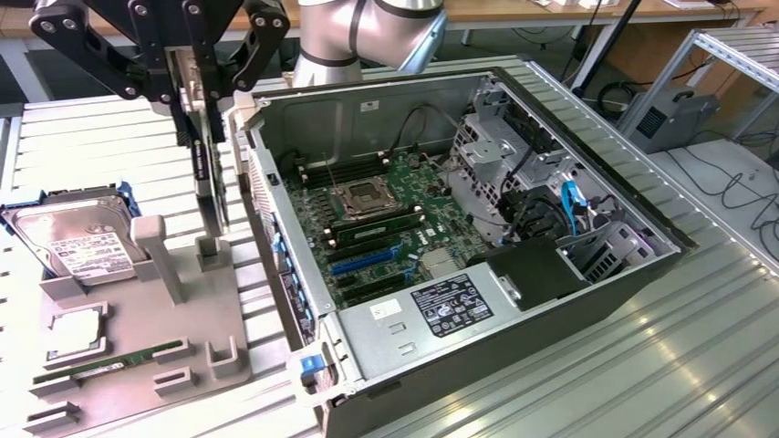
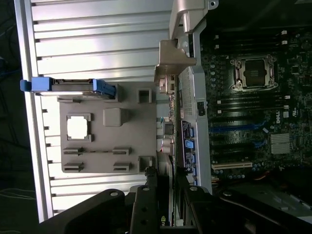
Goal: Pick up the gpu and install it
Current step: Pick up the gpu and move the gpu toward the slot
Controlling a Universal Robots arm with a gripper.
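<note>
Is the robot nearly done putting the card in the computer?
Not yet. Done: the end effector grips the gpu. In hand: it hangs upright by the grey holder. Left: the blue slots in the computer case hold no card.

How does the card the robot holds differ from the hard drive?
The gpu is thin and dark; the hard drive thicker, silver, white-labelled. The gpu is clamped in the fingers; the hard drive sits on the grey holder. Both are flat rectangles.

Ribbed silver metal desk (image 1: 681, 365) catching bright glare. Behind it, a wooden tabletop (image 1: 548, 11), an aluminium frame rack (image 1: 731, 55), and loose black cables (image 1: 742, 182) on the floor.
</note>
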